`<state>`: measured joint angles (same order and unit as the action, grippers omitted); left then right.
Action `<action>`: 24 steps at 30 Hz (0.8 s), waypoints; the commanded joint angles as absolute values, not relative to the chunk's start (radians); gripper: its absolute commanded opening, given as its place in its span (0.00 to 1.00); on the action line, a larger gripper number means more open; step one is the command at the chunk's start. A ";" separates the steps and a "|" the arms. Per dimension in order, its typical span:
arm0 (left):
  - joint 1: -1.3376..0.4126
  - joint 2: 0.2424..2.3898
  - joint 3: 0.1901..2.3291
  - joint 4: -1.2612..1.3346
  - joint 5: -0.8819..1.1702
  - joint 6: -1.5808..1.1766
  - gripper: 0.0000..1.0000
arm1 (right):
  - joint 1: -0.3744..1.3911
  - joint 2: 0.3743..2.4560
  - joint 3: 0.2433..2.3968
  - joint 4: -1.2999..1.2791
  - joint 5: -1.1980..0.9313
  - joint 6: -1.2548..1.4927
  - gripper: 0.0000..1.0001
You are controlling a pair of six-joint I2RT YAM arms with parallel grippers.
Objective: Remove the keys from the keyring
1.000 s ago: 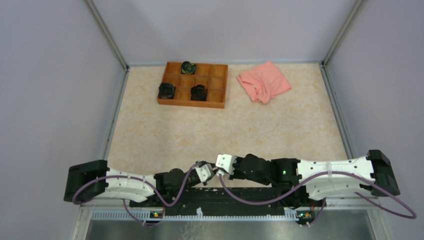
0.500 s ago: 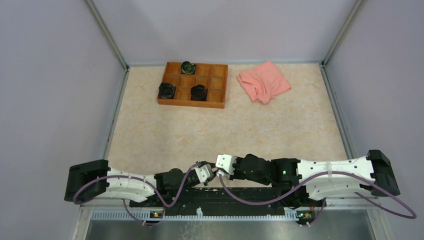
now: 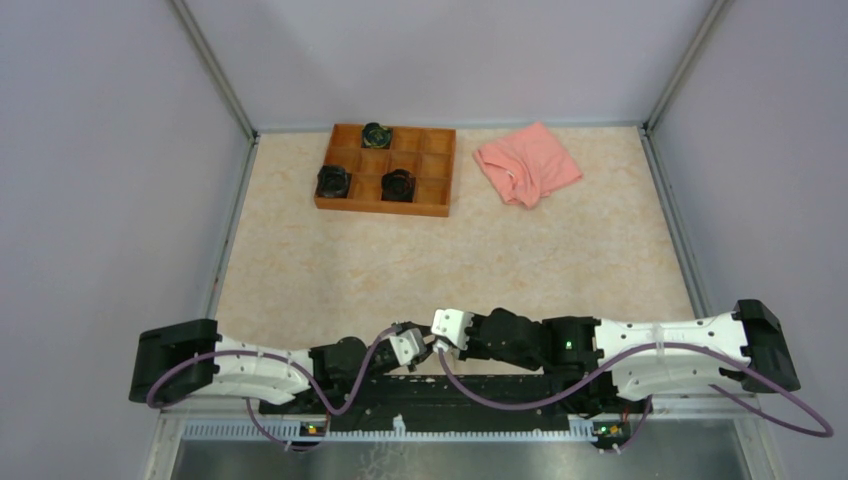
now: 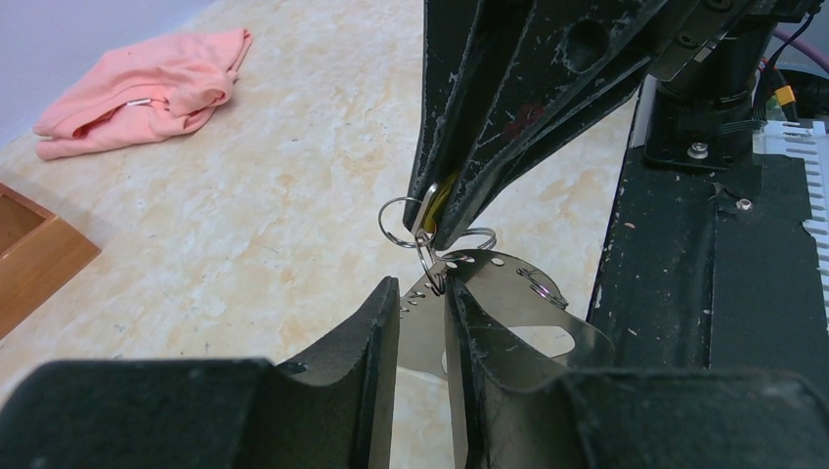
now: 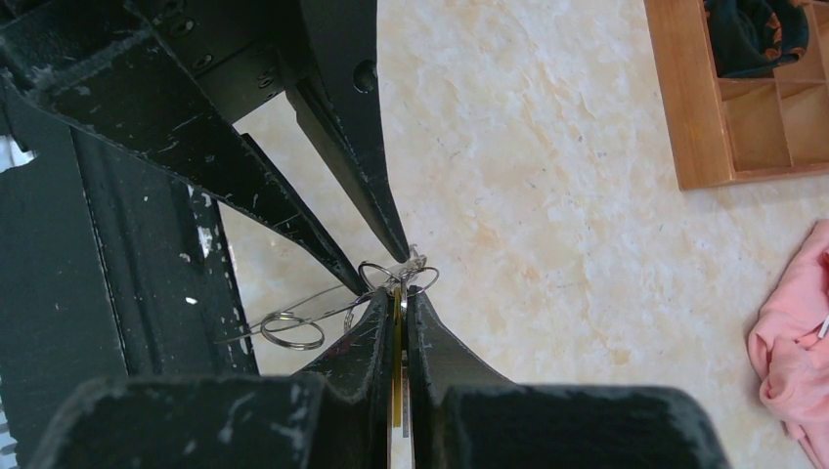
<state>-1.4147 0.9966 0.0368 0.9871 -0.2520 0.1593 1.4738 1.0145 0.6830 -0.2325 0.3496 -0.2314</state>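
- keyring (image 4: 508, 293): held off the table (image 3: 500, 260) at the middle of the near edge, between both grippers.
- left gripper (image 4: 422, 315): jaws part open at the keyring's holed rim.
- right gripper (image 5: 401, 303): jaws pinched tight on the yellow-headed key (image 5: 396, 391); small split rings (image 4: 399, 220) hang at its tips.
- wooden tray (image 3: 432, 205): far edge, left of centre.
- pink cloth (image 3: 527, 163): near the far right corner.
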 commanded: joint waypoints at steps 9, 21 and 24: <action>-1.419 0.987 0.049 1.068 -0.279 0.144 0.28 | 1.501 1.005 0.718 -0.229 0.341 -0.203 0.00; -1.418 0.973 0.047 1.073 -0.276 0.137 0.26 | 1.505 1.006 0.709 -0.229 0.347 -0.193 0.00; -1.418 0.974 0.045 1.070 -0.267 0.134 0.26 | 1.505 1.000 0.705 -0.230 0.357 -0.185 0.00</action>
<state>-1.4155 0.9855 0.0368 0.9936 -0.2676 0.1474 1.4860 1.0145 0.6830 -0.2501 0.3500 -0.2081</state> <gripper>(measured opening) 0.257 0.021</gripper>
